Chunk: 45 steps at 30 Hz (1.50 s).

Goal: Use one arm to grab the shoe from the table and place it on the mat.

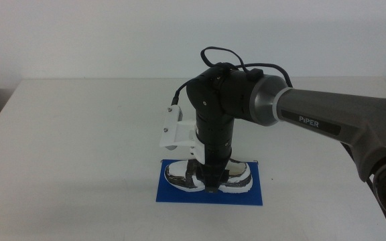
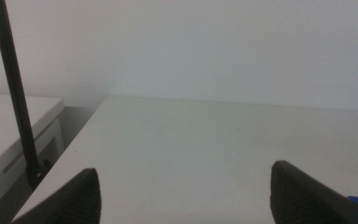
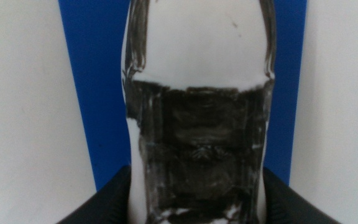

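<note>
- Right gripper (image 1: pixel 212 179) points straight down, jaws clamped on the sides of the shoe (image 1: pixel 208 176) at its middle
- Shoe sits on the blue mat (image 1: pixel 173 193) — lengthwise, within its edges
- Mat lies flat on the white table (image 1: pixel 79 140)
- Left gripper (image 2: pixel 185 193) waits at the table's near left edge — jaws wide apart

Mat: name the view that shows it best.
Middle view: the mat shows whole, the shoe and right gripper on it. Right wrist view shows only blue strips beside the shoe; left wrist view, one corner.
</note>
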Available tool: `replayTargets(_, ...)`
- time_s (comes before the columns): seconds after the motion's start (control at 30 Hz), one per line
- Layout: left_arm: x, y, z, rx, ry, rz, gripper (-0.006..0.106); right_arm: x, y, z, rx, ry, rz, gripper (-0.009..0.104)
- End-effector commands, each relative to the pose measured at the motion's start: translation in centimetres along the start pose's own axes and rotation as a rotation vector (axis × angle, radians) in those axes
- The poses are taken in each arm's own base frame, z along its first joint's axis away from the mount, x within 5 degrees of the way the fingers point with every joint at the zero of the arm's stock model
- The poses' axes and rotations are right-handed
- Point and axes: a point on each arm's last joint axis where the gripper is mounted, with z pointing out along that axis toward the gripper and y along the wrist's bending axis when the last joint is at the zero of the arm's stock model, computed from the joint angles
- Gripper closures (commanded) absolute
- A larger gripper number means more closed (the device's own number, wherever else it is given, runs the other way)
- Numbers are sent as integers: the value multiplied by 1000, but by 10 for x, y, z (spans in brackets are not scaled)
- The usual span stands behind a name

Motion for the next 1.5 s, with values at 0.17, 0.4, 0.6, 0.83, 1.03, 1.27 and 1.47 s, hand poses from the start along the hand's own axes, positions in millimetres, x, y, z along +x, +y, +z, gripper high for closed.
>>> replayTargets(0.17, -6, -2, -1, 20, -82, -7, 7, 1, -8, -36, 64, -73, 11, 32)
replayTargets(0.4, -6, -2, -1, 20, -82, -7, 7, 3, -7, -54, 91, -103, 14, 24)
replayTargets(0.6, -6, -2, -1, 20, -82, -7, 7, 15, -3, -121, 186, -215, 46, 24)
replayTargets(0.83, -6, -2, -1, 20, -82, -7, 7, 64, -5, -203, 333, -369, 330, 24)
replayTargets(1.03, -6, -2, -1, 20, -82, -7, 7, 133, 6, -242, 496, -574, 586, 24)
replayTargets(1.27, -6, -2, -1, 20, -82, -7, 7, 219, 41, -242, 677, -728, 815, 19)
replayTargets(1.47, -6, -2, -1, 20, -82, -7, 7, 269, 86, -212, 785, -820, 998, 6)
